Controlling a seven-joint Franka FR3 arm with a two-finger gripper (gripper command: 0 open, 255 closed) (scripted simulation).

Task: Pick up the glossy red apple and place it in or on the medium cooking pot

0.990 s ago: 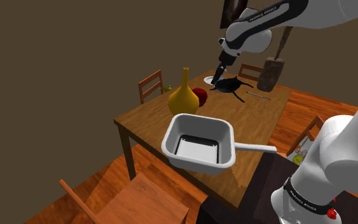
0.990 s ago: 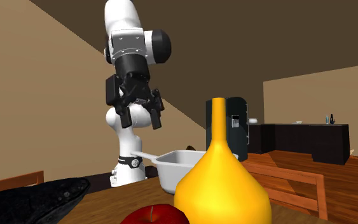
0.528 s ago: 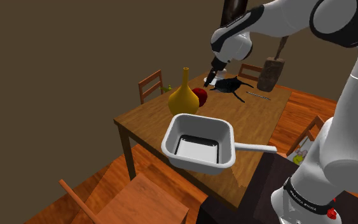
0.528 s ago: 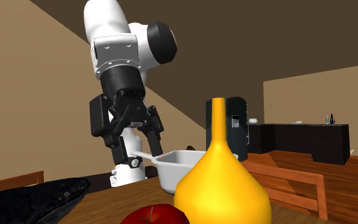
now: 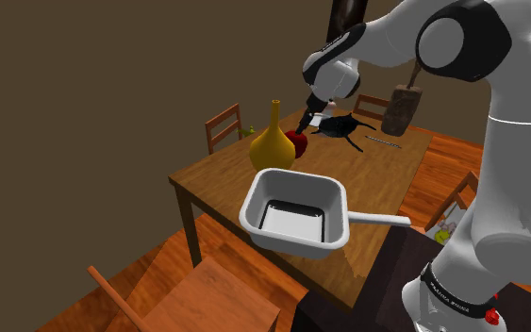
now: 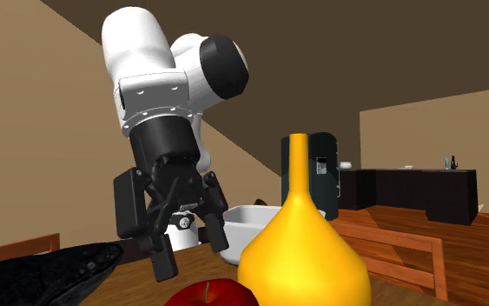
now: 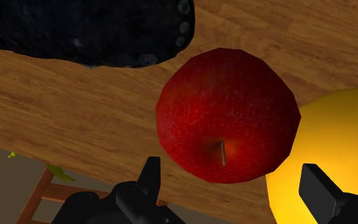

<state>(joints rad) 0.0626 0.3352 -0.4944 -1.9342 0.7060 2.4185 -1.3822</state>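
two black fingers (image 7: 147, 184) of the gripper (image 7: 231, 181) stand well apart and grasp nothing; the pincer is released. in the wrist view the red apple (image 7: 228, 114) lies just beyond the fingertips and in line with the gap between them, stem side toward the camera, and neither finger touches it. the apple sits on the wooden table (image 7: 56, 108), tight against the yellow vase (image 7: 336, 133); i cannot tell if the two really touch. a black lumpy object (image 7: 88, 28) lies near the apple on its other side.

in the shoulder view the gripper (image 5: 303, 125) hangs just above the apple (image 5: 297, 143), which stands behind the vase (image 5: 273, 146) at the far part of the table (image 5: 216, 174). the white square pot (image 5: 291, 240), with its long handle, stands on the near part of the table, well apart from the apple.

in the second exterior view the gripper (image 6: 190, 259) is a little above the apple (image 6: 212, 293), with the vase (image 6: 299, 252) in front and the pot (image 6: 247, 215) behind.
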